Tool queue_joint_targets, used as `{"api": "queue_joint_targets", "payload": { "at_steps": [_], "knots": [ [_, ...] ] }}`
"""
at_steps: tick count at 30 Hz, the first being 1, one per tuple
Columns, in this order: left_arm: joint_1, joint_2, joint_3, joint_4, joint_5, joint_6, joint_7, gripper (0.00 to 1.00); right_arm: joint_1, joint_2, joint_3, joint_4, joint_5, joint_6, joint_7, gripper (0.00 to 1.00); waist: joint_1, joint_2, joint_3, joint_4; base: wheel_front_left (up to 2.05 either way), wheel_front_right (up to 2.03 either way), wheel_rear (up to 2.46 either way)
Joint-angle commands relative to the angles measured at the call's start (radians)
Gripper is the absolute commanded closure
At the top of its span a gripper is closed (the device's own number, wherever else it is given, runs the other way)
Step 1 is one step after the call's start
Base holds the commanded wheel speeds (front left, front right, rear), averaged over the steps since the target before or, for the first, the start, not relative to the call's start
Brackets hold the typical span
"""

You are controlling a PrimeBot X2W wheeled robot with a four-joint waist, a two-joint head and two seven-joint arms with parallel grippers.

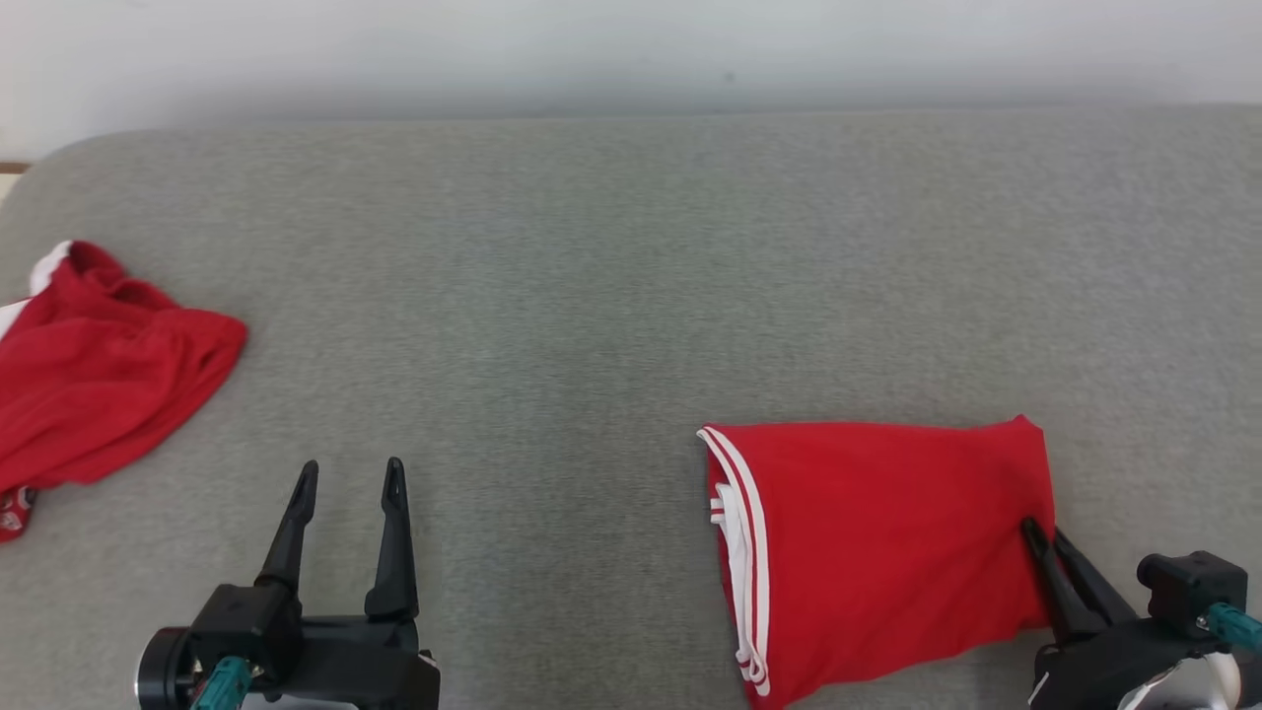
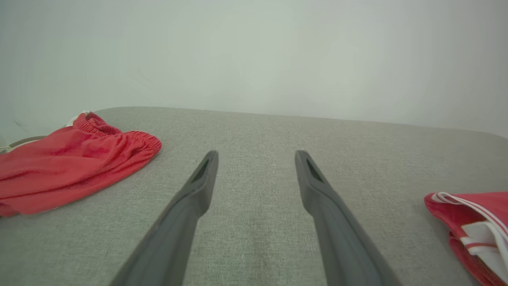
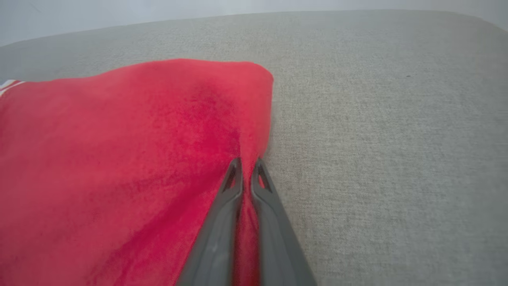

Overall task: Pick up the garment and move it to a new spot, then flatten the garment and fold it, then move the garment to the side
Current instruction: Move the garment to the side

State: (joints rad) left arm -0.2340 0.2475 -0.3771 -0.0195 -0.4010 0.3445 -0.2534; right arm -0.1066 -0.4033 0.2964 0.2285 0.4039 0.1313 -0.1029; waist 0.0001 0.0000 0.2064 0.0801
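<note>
A folded red garment (image 1: 877, 542) with white stripes along its left edge lies on the grey surface at the lower right. My right gripper (image 1: 1040, 532) is shut on the garment's right edge; in the right wrist view the red cloth (image 3: 131, 159) is pinched into a ridge between the two fingers of the right gripper (image 3: 247, 163). My left gripper (image 1: 352, 475) stands open at the lower left, holding nothing; in the left wrist view the left gripper (image 2: 256, 155) points over bare grey fabric, with the folded garment's striped edge (image 2: 472, 222) at the far right.
A second red garment (image 1: 89, 380) lies crumpled at the left edge of the grey padded surface (image 1: 631, 276); in the left wrist view this crumpled garment (image 2: 67, 167) is at the left. A pale wall (image 1: 631, 49) stands behind the surface.
</note>
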Motion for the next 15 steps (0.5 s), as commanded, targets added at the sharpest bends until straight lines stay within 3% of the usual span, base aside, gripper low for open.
{"api": "queue_joint_targets", "payload": {
  "at_steps": [1, 6, 15],
  "knots": [
    [-0.009, 0.009, 0.002, -0.005, 0.008, 0.003, -0.003, 0.00, -0.001, -0.006, -0.006, -0.004, -0.011, -0.001, -0.011, 1.00, -0.0001, 0.0000, 0.015, -0.038, 0.00, 0.00, 0.00],
    [-0.033, 0.030, 0.002, -0.028, 0.024, 0.009, 0.018, 0.00, -0.009, 0.000, -0.022, -0.010, -0.021, -0.001, -0.045, 1.00, -0.0001, 0.0000, 0.053, -0.148, 0.00, 0.00, 0.00],
    [-0.099, 0.054, -0.022, -0.064, 0.062, 0.007, 0.067, 0.00, -0.049, 0.013, -0.061, 0.021, -0.016, -0.001, -0.103, 1.00, -0.0001, 0.0000, 0.126, -0.286, 0.00, 0.00, 0.00]
  ]
}}
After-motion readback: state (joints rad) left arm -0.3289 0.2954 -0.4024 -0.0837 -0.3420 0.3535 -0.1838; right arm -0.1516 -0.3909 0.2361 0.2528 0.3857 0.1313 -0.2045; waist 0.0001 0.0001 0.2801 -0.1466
